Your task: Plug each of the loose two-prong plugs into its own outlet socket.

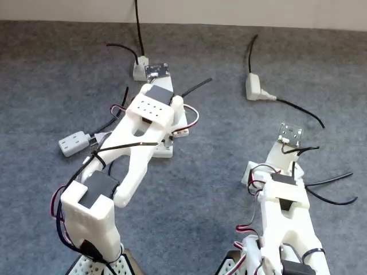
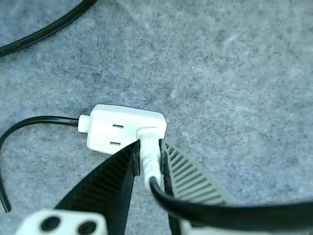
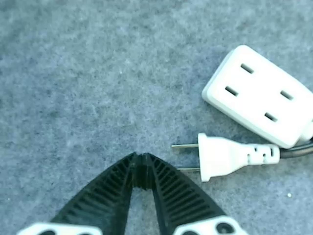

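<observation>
The plug [image 2: 150,139] sat nose-first against the socket [image 2: 115,129], its prongs hidden, pinched between the narrowly parted jaws of the left gripper [image 2: 149,149]. Insertion looked in hand, perhaps nearly done. Next it likely needed a straight push until flush, then release. The second plug [image 3: 222,156] lay loose just beside the second socket [image 3: 259,95], prongs bare, near the right gripper [image 3: 142,166], whose jaws were closed on nothing. Grey carpet [image 1: 218,172] lay under everything; a pale wall [image 1: 258,11] stood behind.
</observation>
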Tool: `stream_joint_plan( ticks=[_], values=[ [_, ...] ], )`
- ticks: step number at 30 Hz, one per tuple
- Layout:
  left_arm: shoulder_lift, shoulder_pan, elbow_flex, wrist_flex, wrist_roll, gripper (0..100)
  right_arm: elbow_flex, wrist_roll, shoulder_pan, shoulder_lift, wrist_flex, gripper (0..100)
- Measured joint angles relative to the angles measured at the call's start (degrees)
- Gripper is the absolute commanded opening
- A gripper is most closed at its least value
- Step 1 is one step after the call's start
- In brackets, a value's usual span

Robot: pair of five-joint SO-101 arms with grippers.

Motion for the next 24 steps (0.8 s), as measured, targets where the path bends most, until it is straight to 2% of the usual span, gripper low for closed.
stream_joint_plan(
  ticks=[24],
  values=[
    [-0.5,1.2,2.3,0.0,-6.7,1,0.0,0.0,0.0,0.0,0.0,0.9]
  ],
)
